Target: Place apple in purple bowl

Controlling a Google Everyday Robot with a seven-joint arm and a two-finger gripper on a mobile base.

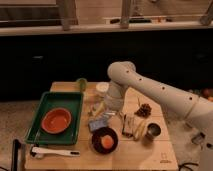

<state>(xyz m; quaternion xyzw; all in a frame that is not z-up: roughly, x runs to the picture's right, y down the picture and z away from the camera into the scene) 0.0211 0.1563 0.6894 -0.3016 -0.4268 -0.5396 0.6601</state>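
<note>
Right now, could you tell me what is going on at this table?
A white one-arm robot reaches over the wooden table; its gripper hangs low mid-table, just above and behind the purple bowl. An orange-coloured round fruit, apparently the apple, already sits in that bowl. The orange bowl rests in the green tray to the left.

Wooden table (165,155), dark windowed wall (45,60)
</note>
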